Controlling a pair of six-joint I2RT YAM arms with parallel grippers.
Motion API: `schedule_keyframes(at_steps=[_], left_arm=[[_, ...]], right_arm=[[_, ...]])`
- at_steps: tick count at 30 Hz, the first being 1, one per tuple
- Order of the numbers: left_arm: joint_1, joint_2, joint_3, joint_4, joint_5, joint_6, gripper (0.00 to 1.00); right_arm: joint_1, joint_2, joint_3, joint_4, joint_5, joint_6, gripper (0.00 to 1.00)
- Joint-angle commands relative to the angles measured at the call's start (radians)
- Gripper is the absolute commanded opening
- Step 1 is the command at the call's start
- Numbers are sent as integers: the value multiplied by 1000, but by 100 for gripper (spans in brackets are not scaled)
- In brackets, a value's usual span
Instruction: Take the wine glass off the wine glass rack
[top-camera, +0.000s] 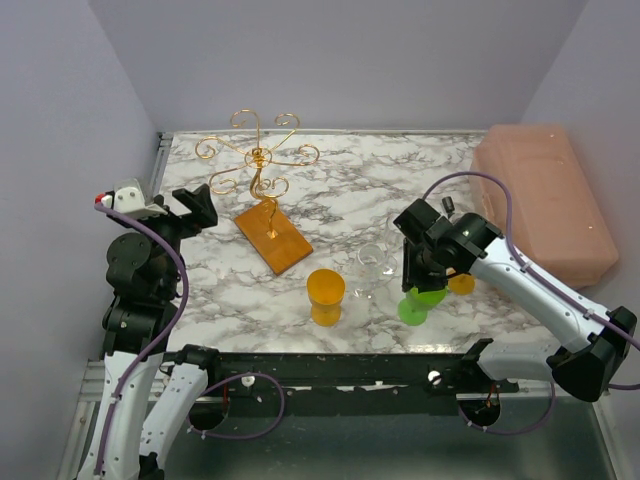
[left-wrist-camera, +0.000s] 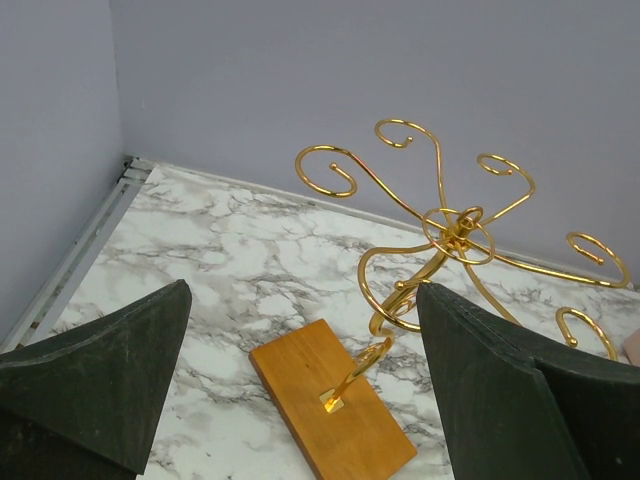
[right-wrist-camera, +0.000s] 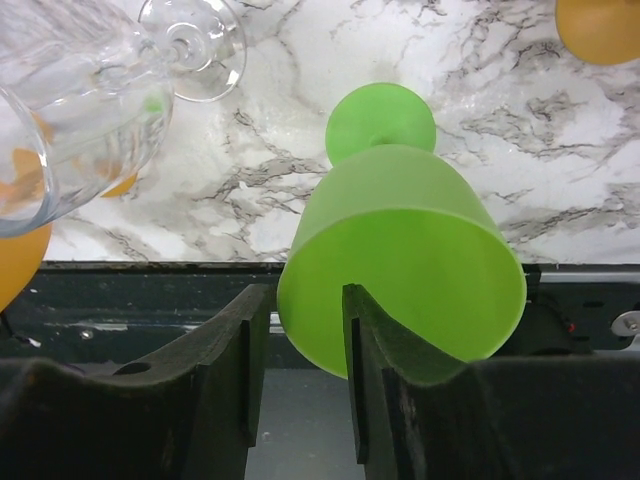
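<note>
- Gold wire wine glass rack (top-camera: 260, 157) is set at the upper centre-left of the desk (top-camera: 450, 170).
- Green wine glass (right-wrist-camera: 400, 260) is stood at lower right, well apart from the rack.
- Right gripper (right-wrist-camera: 303, 295) is slightly parted, with the glass rim straddled.
- Left gripper (left-wrist-camera: 300, 290) is held wide apart, with nothing gripped.

You can read no text, label, brand name, number or sign in any of the three views.
</note>
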Motion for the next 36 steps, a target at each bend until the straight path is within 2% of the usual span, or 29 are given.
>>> schedule_keyframes(at_steps=[1, 3, 7, 13, 18, 22, 28, 36], left_arm=[[-6, -14, -11, 22, -29, 13, 99], [-7, -17, -10, 23, -29, 13, 98], [-14, -20, 10, 4, -29, 15, 98], [-16, -29, 89, -61, -27, 4, 98], [-16, -48, 142, -105, 2, -26, 98], [-16, -56, 172, -135, 17, -40, 98], [-16, -56, 228, -177, 29, -36, 99], [-17, -74, 278, -247, 77, -69, 98]], right_arm=[[0, -4, 45, -8, 5, -3, 44], [0, -4, 70, -18, 5, -9, 45], [-1, -3, 138, -44, 14, -23, 55], [0, -6, 253, -75, 21, -41, 61], [-1, -4, 356, -49, 23, -74, 74], [-2, -29, 421, 64, 16, -97, 87], [0, -63, 465, 281, -19, -151, 100], [-1, -172, 327, 612, 27, -204, 100]])
